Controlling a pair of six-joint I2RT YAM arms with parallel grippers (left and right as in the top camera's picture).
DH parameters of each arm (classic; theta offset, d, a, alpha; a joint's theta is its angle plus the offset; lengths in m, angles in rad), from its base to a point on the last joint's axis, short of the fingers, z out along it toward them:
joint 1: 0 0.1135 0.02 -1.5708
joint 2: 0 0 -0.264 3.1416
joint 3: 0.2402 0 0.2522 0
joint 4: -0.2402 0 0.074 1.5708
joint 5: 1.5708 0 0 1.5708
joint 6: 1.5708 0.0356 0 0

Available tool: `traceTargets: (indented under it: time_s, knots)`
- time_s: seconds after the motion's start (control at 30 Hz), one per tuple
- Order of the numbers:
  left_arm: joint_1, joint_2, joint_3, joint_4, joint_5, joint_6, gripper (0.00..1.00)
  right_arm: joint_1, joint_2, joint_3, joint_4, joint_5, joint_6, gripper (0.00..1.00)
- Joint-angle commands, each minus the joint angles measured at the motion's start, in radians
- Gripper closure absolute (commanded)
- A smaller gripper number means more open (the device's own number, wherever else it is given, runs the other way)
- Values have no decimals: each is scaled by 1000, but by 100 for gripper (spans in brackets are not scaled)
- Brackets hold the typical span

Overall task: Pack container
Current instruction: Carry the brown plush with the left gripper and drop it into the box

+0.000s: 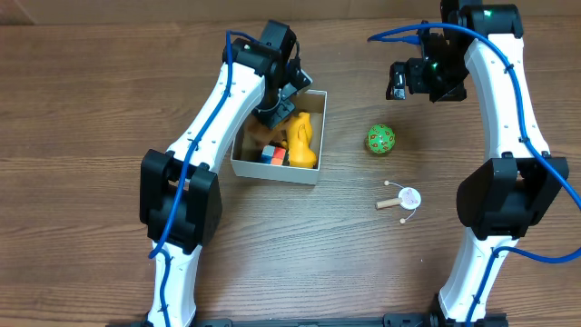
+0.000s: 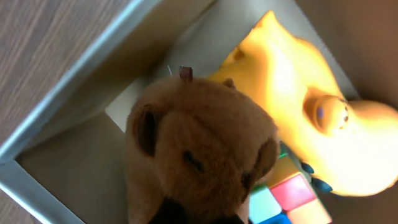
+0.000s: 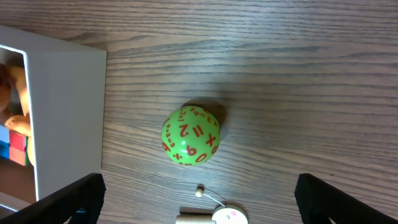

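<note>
**Tabletop and the objects resting on it**

A dark brown, wood-grain table (image 1: 91, 91) carries three things. The container (image 1: 272, 171), a square box with white walls, stands left of centre. A green ball (image 1: 380, 139) marked with red numbers lies to the right of the box, apart from it. A small hand drum (image 1: 404, 200), with a wooden handle and a bead on a string, lies flat near the ball without touching it, lower in the overhead view.

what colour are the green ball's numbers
Orange-red on the round green ball; best in the right wrist view.

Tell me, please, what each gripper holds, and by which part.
Right gripper holds nothing. Left gripper is at the brown plush toy; hold cannot be told.
</note>
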Motion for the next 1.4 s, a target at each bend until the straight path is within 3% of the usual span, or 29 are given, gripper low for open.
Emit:
traceTargets:
  time_s: [0.0, 0.13, 0.2, 0.23, 0.3, 0.33, 0.4, 0.43, 0.53, 0.67, 0.87, 0.97, 1.13, 1.27, 1.37]
  knots:
    - [6, 13, -34, -4, -11, -23, 96, -3, -41, 26, 5, -1, 7, 0]
    - [6, 13, -56, -6, -23, -23, 91, -3, -41, 26, 5, -1, 7, 0]
    - [7, 13, -60, -14, -34, -24, 82, -3, -41, 26, 5, -1, 7, 0]
    - [6, 13, -59, -16, -45, -34, 71, -3, -41, 26, 5, -1, 7, 0]
    - [6, 12, -55, -16, -60, -39, 66, -3, -41, 26, 5, -1, 7, 0]
    - [6, 12, -49, -17, -68, -43, 58, -3, -41, 26, 5, -1, 7, 0]
    - [6, 12, -32, -17, -85, -61, 28, -3, -41, 26, 5, -1, 7, 0]
    - [6, 10, -17, -18, -95, -73, 20, -3, -41, 26, 5, -1, 7, 0]
    - [6, 0, 27, -25, -101, -85, 8, -3, -41, 26, 5, -1, 7, 0]
    - [6, -5, 114, -40, -91, -146, 6, -3, -41, 26, 5, -1, 7, 0]
    - [6, -6, 166, -28, 75, -162, 15, -3, -41, 26, 5, -1, 7, 0]
    - [6, -6, 166, -16, 192, -169, 23, -3, -41, 26, 5, -1, 7, 0]
    - [5, -6, 166, -13, 376, -196, 46, -3, -41, 26, 5, -1, 7, 0]
    - [7, -6, 167, -12, 414, -259, 44, -3, -41, 26, 5, -1, 7, 0]
    - [29, -6, 176, 0, 333, -324, 31, -3, -41, 26, 5, -1, 7, 0]
